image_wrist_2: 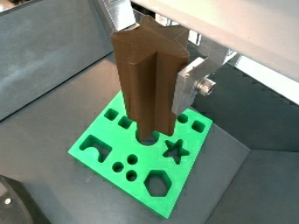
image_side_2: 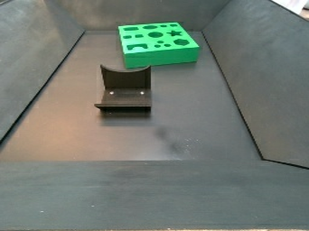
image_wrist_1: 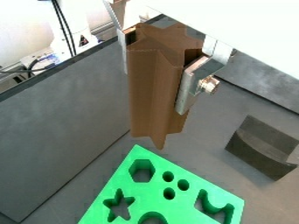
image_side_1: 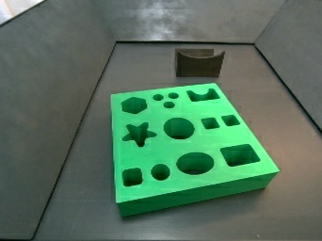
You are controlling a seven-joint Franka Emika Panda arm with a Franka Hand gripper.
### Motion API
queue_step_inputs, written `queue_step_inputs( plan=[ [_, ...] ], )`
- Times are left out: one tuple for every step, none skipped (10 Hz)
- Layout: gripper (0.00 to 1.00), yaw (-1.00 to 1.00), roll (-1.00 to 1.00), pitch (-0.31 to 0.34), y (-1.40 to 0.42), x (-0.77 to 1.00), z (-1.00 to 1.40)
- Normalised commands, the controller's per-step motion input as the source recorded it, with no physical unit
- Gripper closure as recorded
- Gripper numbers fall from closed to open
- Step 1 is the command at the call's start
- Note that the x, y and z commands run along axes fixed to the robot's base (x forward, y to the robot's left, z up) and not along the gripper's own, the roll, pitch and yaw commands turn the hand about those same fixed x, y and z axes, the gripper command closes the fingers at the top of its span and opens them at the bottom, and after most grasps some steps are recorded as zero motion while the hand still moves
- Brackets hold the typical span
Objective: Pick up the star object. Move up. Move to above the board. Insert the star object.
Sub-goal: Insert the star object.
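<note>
My gripper [image_wrist_1: 158, 70] shows in both wrist views and is shut on the star object [image_wrist_1: 152, 79], a tall brown wooden peg with a star-shaped section that hangs upright between the silver fingers [image_wrist_1: 191, 83]. The peg [image_wrist_2: 146, 83] is held well above the board [image_wrist_2: 131, 150], a bright green slab with many cutouts. The board's star cutout [image_wrist_2: 176, 150] lies beside the peg's lower end in a wrist view. The board also shows in both side views [image_side_1: 189, 184] [image_side_2: 157, 52], with its star cutout [image_side_1: 138, 133]. The gripper and peg are out of both side views.
The dark grey fixture [image_side_1: 199, 62] with a curved notch stands on the floor apart from the board, also in a side view [image_side_2: 123, 90] and a wrist view [image_wrist_1: 263, 144]. Sloping dark grey walls [image_side_1: 63, 113] enclose the floor.
</note>
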Motion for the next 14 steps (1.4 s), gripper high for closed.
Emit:
queue_step_inputs(
  plan=[
    [1.00,-0.21,0.02,-0.057,-0.06,-0.17,-0.33],
    [1.00,-0.40,0.02,-0.123,-0.20,-0.26,-0.70],
    [1.00,-0.64,0.00,-0.149,-0.25,-0.18,-0.78],
    [1.00,-0.68,0.00,-0.137,-0.27,-0.13,-0.77],
    [1.00,-0.70,0.00,-0.153,-0.32,-0.05,-0.75],
    [1.00,-0.70,0.00,-0.180,-0.37,-0.02,-0.70],
    [1.00,-0.68,0.00,-0.213,-0.42,-0.01,-0.66],
    [1.00,-0.68,0.00,-0.211,-0.43,0.00,-0.66],
    [1.00,-0.73,0.00,-0.167,-0.39,0.00,-0.68],
    [1.00,-0.77,0.04,-0.100,-0.34,0.00,-0.71],
    [1.00,-0.81,0.09,-0.083,-0.24,0.00,-0.72],
    [1.00,-0.80,0.10,-0.071,-0.11,0.00,-0.71],
    [1.00,-0.51,0.09,-0.057,0.00,-0.03,-0.42],
    [1.00,0.00,0.00,0.040,0.00,0.06,0.00]
  ],
)
